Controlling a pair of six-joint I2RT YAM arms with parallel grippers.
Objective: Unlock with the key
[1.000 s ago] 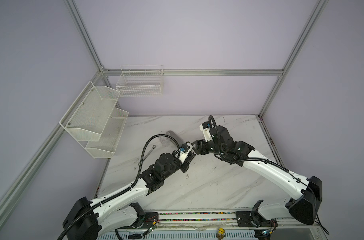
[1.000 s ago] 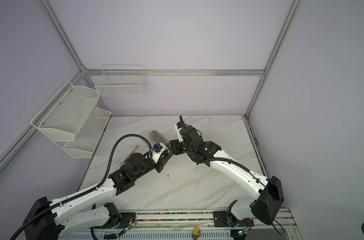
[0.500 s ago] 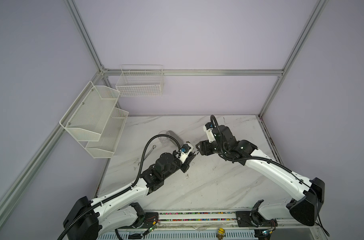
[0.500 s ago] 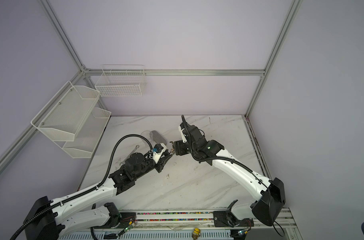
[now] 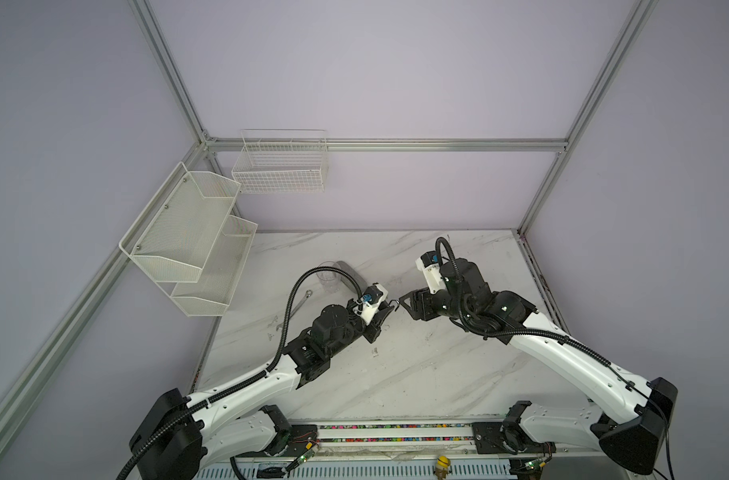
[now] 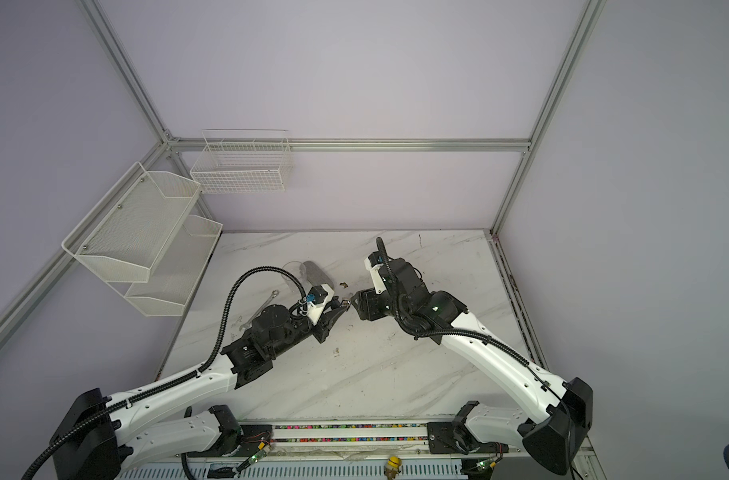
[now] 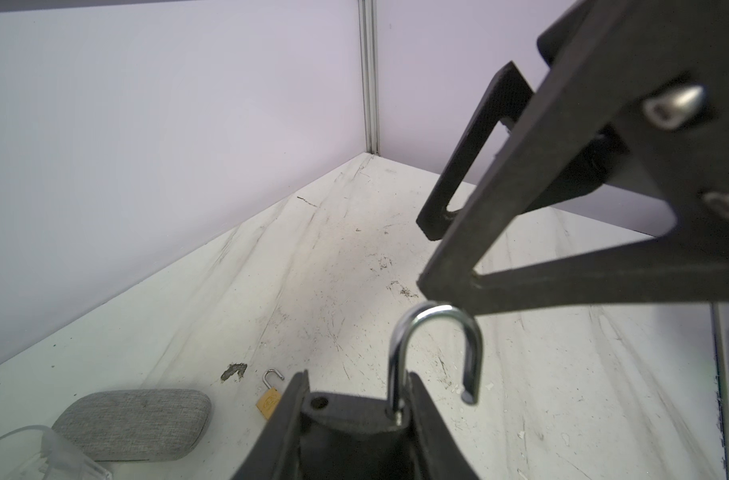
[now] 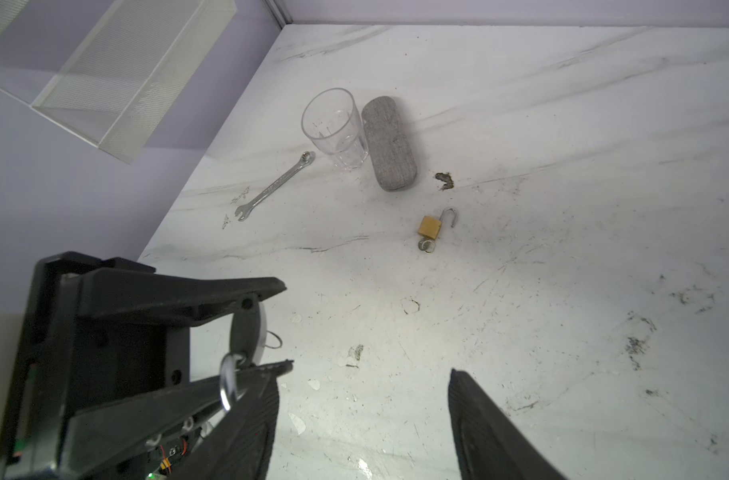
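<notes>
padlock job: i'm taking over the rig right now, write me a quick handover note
Left gripper: shut on the padlock with a silver steel shackle, held above the white marble table; the shackle stands open.
Right gripper: open, empty, close to the shackle's top.
Small brass padlock: lying on the table, shackle open, silver key in its base.
Done: both locks look unlocked.
Left: probably set the held one down; no key shows clearly in it.
</notes>
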